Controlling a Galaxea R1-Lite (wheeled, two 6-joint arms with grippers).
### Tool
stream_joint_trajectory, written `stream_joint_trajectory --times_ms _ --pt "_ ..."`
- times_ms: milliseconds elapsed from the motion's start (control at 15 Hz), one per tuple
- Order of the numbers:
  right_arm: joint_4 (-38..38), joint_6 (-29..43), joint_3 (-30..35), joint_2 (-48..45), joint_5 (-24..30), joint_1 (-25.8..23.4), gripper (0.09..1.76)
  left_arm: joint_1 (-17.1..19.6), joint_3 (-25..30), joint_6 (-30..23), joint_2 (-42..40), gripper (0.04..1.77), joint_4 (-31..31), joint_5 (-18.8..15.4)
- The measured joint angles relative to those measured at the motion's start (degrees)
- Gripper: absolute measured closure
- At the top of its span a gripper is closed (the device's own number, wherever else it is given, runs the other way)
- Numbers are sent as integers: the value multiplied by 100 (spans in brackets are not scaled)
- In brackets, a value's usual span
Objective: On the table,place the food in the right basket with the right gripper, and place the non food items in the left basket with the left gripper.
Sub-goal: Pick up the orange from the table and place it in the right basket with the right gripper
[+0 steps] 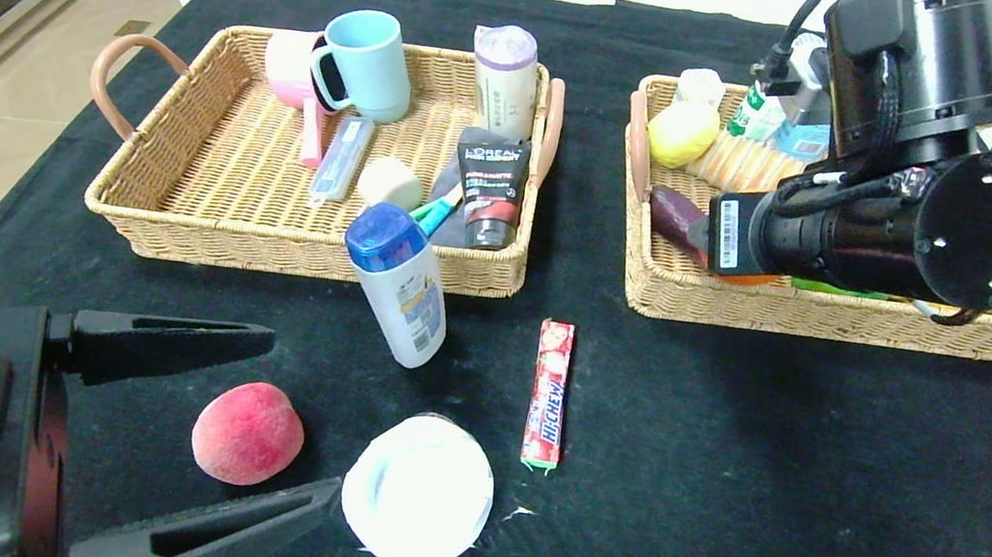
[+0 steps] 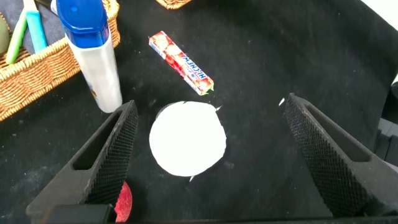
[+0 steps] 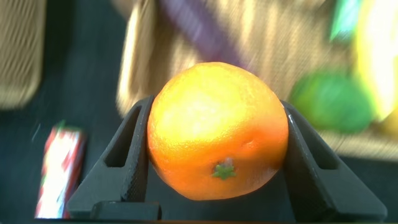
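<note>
Bright orange fruit (image 3: 217, 129), red-pink peach (image 1: 248, 433), white dish (image 1: 418, 490), white bottle (image 1: 400, 288) with blue cap, red Hi-Chew stick (image 1: 548, 393), purple eggplant (image 1: 676, 217), tan woven baskets (image 1: 186, 184), black tablecloth (image 1: 767, 463).

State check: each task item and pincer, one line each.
left pincer: open, left of the dish
right pincer: shut on orange, above right basket
dish: on table
bottle: upright, capped
peach: on table
candy stick: flat on table
eggplant: in right basket
</note>
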Motion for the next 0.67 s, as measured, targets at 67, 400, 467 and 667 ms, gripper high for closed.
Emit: stream_joint_trajectory --times_ms 67,400,467,667 --pt "-278 -162 -30 52 -30 -87 60 0 0 0 2 9 2 -2" --pt "-551 -363 -344 363 -63 -224 61 0 11 0 27 9 0 0" --pt "-553 -366 -499 450 -88 -240 61 0 17 2 33 9 4 -2" --pt "-566 -413 -873 697 -160 -306 61 0 33 30 77 9 2 9"
